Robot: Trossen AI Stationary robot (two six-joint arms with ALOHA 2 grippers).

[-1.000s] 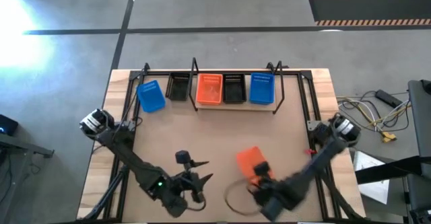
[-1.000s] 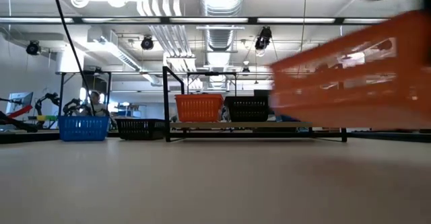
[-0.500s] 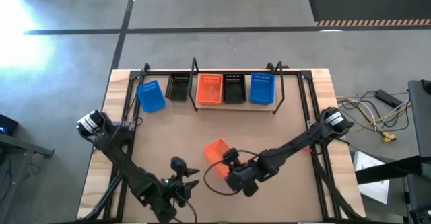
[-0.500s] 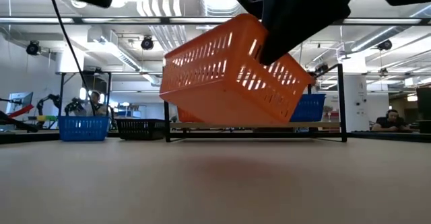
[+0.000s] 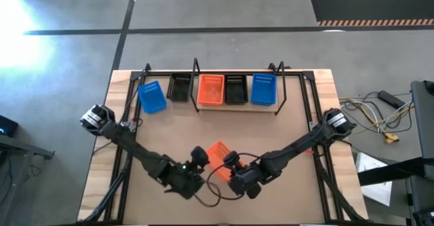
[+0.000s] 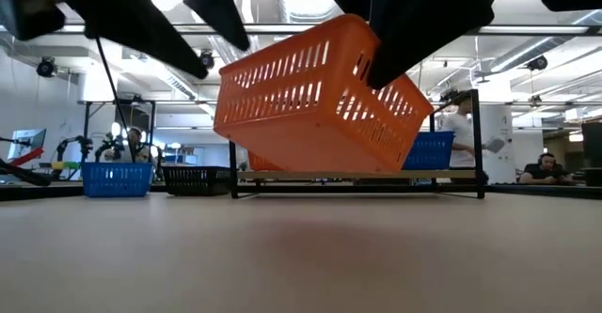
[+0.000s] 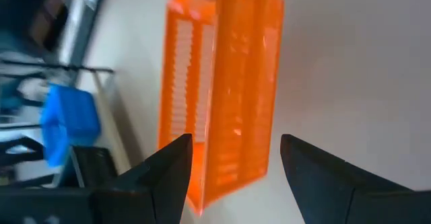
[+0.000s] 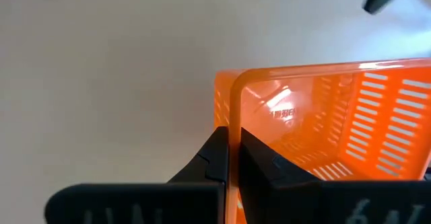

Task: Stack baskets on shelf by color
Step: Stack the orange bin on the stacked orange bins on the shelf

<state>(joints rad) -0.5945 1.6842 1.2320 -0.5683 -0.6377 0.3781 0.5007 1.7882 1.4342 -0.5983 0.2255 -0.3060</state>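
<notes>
A robotics lab in an open industrial hall. Behind the shelf (image 6: 357, 176), exposed silver ducts (image 6: 306, 3) and strip lights run under a bare ceiling, and other arm rigs on black frames (image 6: 103, 134) stand left of it. A seated person (image 6: 548, 167) shows far to its right. Beside the table (image 5: 298, 124), polished concrete floor (image 5: 224, 9) carries hazard-striped matting (image 5: 369, 9).

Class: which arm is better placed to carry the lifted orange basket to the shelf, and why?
The right. The right gripper is shut on the orange basket's rim, holding it tilted above the table. The left gripper is open, only near it, not gripping.
</notes>
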